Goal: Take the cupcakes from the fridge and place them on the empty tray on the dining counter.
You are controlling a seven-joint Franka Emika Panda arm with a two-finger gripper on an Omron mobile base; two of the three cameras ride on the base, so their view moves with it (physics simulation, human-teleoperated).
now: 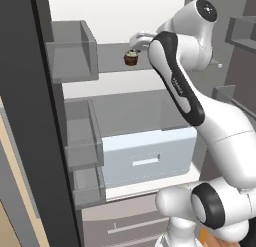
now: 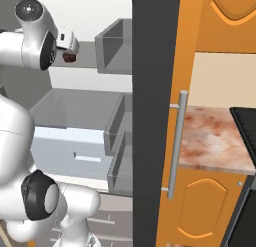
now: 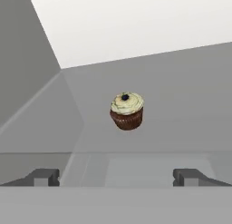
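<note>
Nearest the hand camera, two small dark fingertips [image 3: 43, 177] stand wide apart, squared and matte, with the gripper [image 3: 116, 177] spread fully and grasping nothing. Beyond them, apart from both tips, sits a cupcake [image 3: 127, 111]: a ribbed dark brown cup under a pale cream swirl with a dark dot on top. It stands upright on a flat, smooth grey shelf [image 3: 181, 96] inside the fridge [image 1: 125, 16], whose back wall is plain white and whose side wall is grey.

From the left base camera, the dark door edge [image 1: 30, 116] rises at the left, carrying boxy translucent grey bins [image 1: 72, 51]. Further right, the cupcake [image 1: 131, 58] rests on the upper shelf, with the gripper just beside it, partly hidden by the glossy white arm [image 1: 200, 106]. Below lies a pale blue-white drawer [image 1: 147, 158] with a slot handle.

From the right base camera, the cupcake [image 2: 69, 56] shows just beneath the hand; further right come a steel bar handle [image 2: 177, 141], a marbled pinkish counter [image 2: 212, 138] and orange cabinets [image 2: 220, 21].
</note>
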